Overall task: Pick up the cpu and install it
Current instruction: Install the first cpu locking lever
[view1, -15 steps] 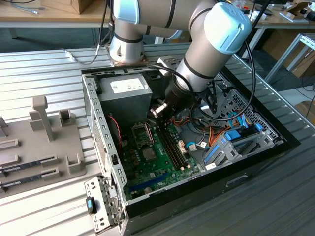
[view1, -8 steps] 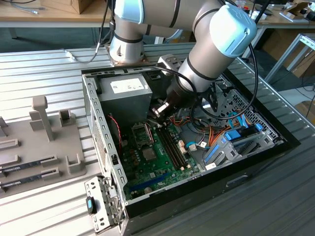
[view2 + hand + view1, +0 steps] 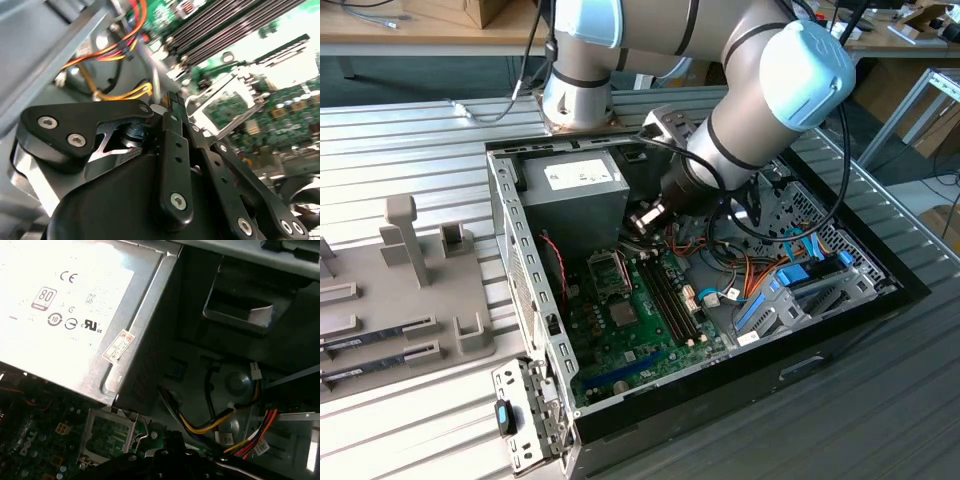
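Note:
My gripper (image 3: 645, 217) hangs inside the open computer case (image 3: 525, 290), just above and toward the exterior view's right of the motherboard socket frame (image 3: 610, 272). Its black fingers (image 3: 175, 112) stand close together, shut on a thin pale piece that I take for the cpu (image 3: 641, 219), seen nearly edge-on. The socket frame (image 3: 227, 95) lies a short way beyond the fingertips in the second wrist view, its metal lever raised. In the first wrist view the socket frame (image 3: 107, 437) sits by the power supply corner, green showing inside it.
The grey power supply (image 3: 575, 190) stands close to the left of the gripper. Coloured cables (image 3: 720, 260) run beside it, and memory slots (image 3: 670, 295) lie next to the socket. A dull dark-grey chip (image 3: 623, 315) sits below the socket. A grey fixture (image 3: 400, 290) holds memory sticks (image 3: 380, 340).

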Robot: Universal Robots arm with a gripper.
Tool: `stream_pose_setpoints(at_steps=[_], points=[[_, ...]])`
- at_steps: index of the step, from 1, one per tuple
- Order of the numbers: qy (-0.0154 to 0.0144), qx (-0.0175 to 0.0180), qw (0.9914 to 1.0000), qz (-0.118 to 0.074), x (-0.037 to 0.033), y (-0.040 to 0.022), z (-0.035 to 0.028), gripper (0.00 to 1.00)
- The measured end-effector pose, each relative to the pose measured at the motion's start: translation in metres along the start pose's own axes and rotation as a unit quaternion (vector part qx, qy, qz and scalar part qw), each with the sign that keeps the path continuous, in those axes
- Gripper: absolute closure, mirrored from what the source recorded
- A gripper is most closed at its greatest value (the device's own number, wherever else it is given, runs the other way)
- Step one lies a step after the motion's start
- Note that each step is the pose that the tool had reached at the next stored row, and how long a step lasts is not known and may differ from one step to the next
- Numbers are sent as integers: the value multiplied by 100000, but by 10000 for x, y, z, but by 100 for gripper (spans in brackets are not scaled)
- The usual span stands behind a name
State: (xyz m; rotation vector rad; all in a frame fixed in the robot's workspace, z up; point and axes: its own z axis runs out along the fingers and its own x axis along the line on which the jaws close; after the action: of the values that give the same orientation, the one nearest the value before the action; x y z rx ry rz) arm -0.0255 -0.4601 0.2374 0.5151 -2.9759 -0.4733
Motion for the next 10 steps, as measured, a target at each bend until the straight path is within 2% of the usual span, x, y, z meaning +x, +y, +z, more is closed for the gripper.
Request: stream_pose_setpoints(at_steps=[1,3,4,7,10], points=[[-112,-730,99996,-505,0,0,0,89],[337,-710,99980,-1859,0,0,2,89],[1070,-647,99912,-4010,0,-3,9,89],[1241,-633,99890,-4469,-1,-11,32,89],[1521,-620,99848,-5270,-3,-29,86,89]])
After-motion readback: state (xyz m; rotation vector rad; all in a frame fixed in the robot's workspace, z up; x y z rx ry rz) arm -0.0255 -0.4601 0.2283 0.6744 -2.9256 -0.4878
